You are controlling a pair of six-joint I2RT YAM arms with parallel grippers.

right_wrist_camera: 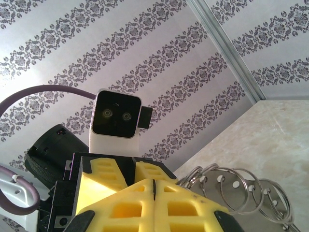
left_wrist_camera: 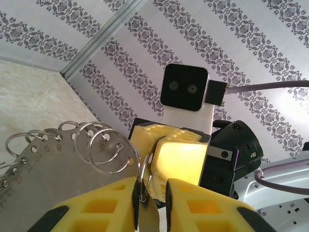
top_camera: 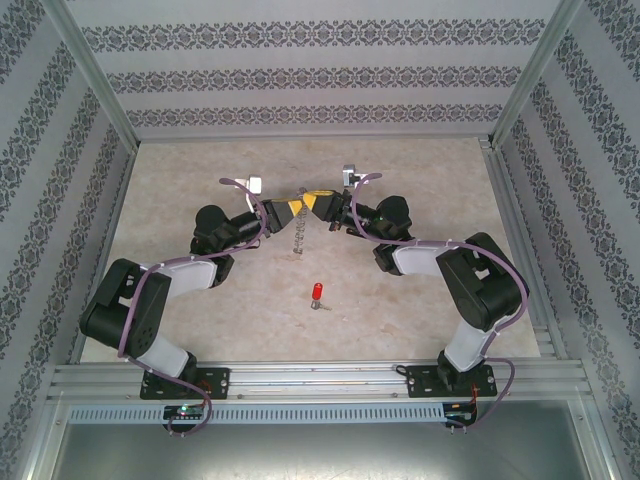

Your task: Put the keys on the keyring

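Left claw and right claw meet at keyring; key lies well apart.

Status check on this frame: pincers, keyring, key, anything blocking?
Left pincer closing on keyring. Right pincer shut, nose to nose with it. Key lies loose on table, untouched. Nothing in the way.

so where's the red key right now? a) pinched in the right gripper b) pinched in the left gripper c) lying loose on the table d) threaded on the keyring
c: the key lies loose on the table, nearer the arm bases than the keyring and apart from it.
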